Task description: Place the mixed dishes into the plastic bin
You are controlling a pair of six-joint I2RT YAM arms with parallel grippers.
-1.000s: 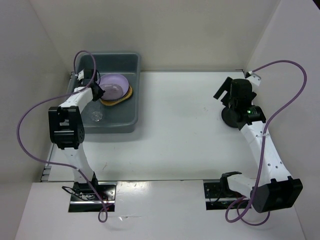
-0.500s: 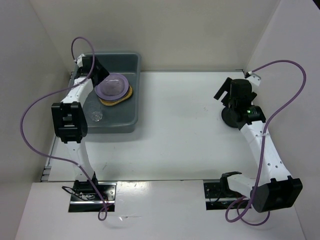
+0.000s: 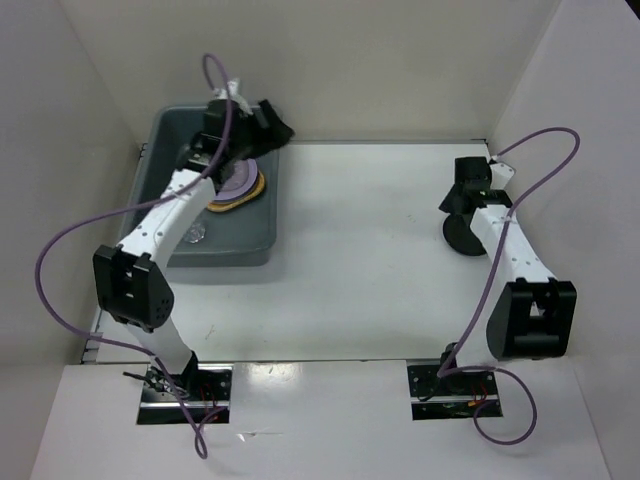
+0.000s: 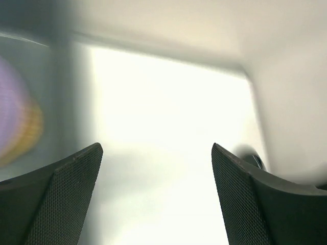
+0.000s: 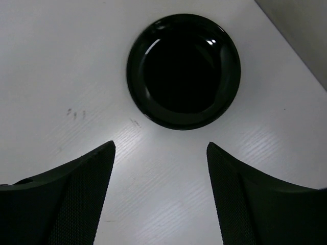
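The plastic bin stands at the far left. Inside it the lavender plate lies on the tan woven plate, and the small clear cup stands near its front wall. My left gripper hovers open and empty over the bin's far right corner. Its blurred wrist view shows the lavender plate at the left edge and open jaws. The black dish sits on the table at the right. Just above it my right gripper is open, and its wrist view has the black dish ahead of the fingertips.
White walls close in the table at the back and on both sides. The right wall runs close behind the black dish. Purple cables loop off both arms. The bin's wall shows blurred in the left wrist view.
My left gripper let go of the lavender plate, which now rests in the bin, and swung to the bin's far right corner. My right wrist turned over the black dish and its jaws narrowed a little.
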